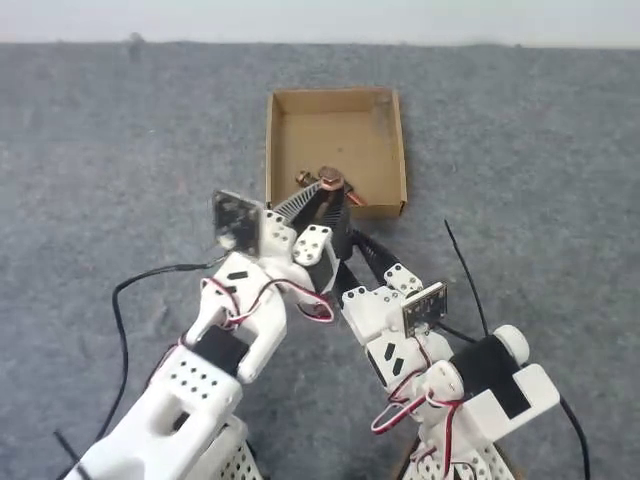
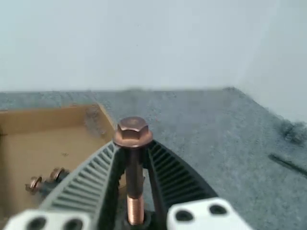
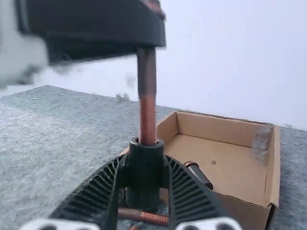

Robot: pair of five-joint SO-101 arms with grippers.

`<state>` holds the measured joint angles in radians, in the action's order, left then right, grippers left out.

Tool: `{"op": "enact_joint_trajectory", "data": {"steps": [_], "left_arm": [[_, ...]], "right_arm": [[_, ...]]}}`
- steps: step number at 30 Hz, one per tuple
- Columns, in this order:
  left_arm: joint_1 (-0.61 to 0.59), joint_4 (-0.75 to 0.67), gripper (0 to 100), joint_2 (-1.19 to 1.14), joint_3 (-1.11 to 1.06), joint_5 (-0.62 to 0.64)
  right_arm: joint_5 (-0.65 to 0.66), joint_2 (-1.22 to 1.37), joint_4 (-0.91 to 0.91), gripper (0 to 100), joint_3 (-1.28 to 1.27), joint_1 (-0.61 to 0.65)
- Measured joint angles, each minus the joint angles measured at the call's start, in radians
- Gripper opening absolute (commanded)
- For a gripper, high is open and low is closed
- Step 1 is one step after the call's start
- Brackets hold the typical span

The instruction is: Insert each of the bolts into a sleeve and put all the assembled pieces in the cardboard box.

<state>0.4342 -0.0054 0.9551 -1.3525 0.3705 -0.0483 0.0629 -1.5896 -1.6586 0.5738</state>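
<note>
The left hand (image 2: 132,152) is clamped on the shaft of a copper-coloured hex-flange bolt (image 2: 133,132), just below the head, and holds it upright. The right hand (image 3: 144,168) is clamped on a black cylindrical sleeve (image 3: 144,152) directly beneath it. The bolt's threaded end sits in the top of the sleeve. Both hands meet above the near wall of the open brown cardboard box (image 1: 272,140). Two assembled bolt-and-sleeve pieces lie inside the box. A second copper bolt (image 3: 144,216) lies on the grey carpeted counter (image 1: 100,150) below the right hand.
</note>
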Motion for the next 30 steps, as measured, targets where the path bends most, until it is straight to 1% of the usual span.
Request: {"op": "enact_joint_trajectory", "data": {"steps": [6, 12, 17, 27, 30], "left_arm": [[0.012, -0.002, 1, -0.011, 0.000, -0.005], [0.015, 0.000, 1, 0.055, -0.052, -0.006], [0.032, 0.080, 1, 0.100, -0.052, -0.008], [0.038, 0.092, 1, 0.103, -0.052, -0.008], [0.038, 0.124, 1, 0.110, -0.049, -0.008]], "right_arm": [[0.000, 0.000, 0.000, 0.6, 0.000, -0.006], [0.000, 0.000, 0.000, 0.6, 0.000, -0.006], [0.002, 0.000, 0.000, 0.6, 0.000, -0.006], [0.002, 0.000, 0.000, 0.6, 0.000, -0.012], [0.002, 0.002, 0.000, 0.6, 0.000, -0.014]]}}
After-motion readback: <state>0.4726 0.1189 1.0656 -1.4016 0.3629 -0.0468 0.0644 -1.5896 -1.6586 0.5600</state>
